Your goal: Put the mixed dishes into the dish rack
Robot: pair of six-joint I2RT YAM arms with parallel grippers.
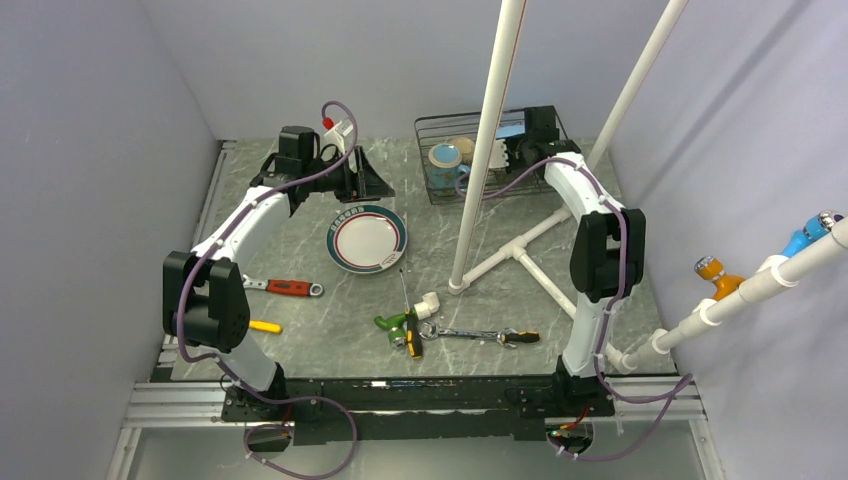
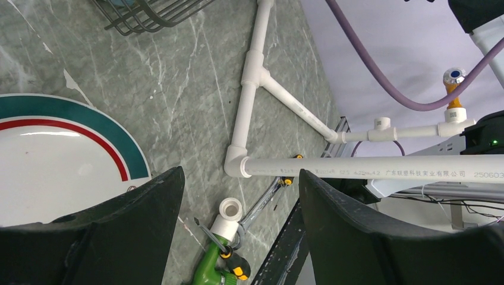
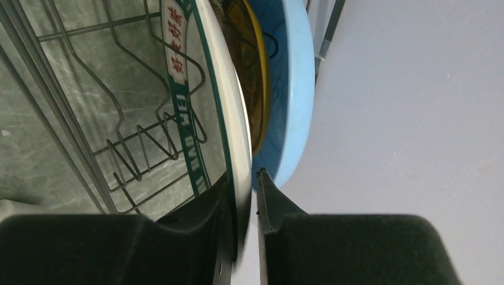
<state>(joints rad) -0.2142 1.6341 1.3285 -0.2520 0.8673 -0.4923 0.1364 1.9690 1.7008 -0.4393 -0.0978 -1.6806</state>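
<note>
The black wire dish rack (image 1: 530,185) stands at the back right. It holds a teal mug (image 1: 445,158) and a whitish bowl (image 1: 463,147). My right gripper (image 1: 515,152) reaches into the rack's right side. In the right wrist view that gripper (image 3: 246,178) is shut on the rim of a white plate with a dark green patterned rim (image 3: 235,119), which stands upright among the rack wires (image 3: 119,148). Behind it stand a dark yellow-centred plate (image 3: 254,77) and a light-blue plate (image 3: 294,89). A second white plate with a teal and red ring (image 1: 367,238) lies flat on the table. My left gripper (image 1: 362,180) is open and empty just behind it (image 2: 241,178).
A white pipe frame (image 1: 485,140) rises in front of the rack, with branches across the table (image 1: 530,265). A red-handled wrench (image 1: 285,287), a yellow handle (image 1: 263,326), a green-handled tool (image 1: 393,322), a black-yellow screwdriver (image 1: 411,338) and a steel wrench (image 1: 475,334) lie near the front.
</note>
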